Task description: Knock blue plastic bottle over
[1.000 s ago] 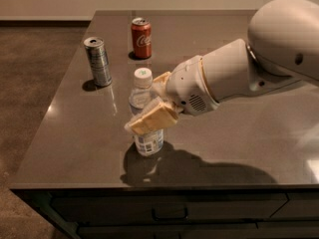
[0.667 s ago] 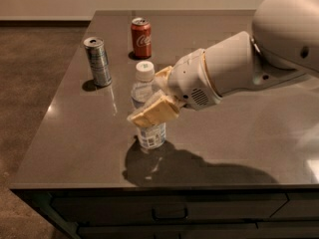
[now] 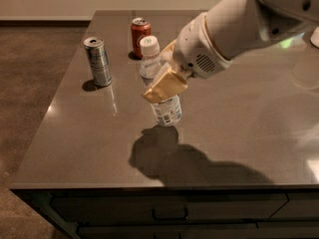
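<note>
My tan claw [image 3: 164,83] lies across the middle of the small clear plastic bottle with white cap and blue-and-white label [image 3: 167,111]; it is clamped on the bottle. The bottle is tilted, cap leaning back and to the left, base lifted off the dark grey glossy tabletop [image 3: 75,133]. Just behind the bottle stands a red cola can [image 3: 140,34]. Well to the bottle's left stands a slim silver-blue can [image 3: 97,61]. The white arm [image 3: 234,29] reaches in from the bottle's right.
</note>
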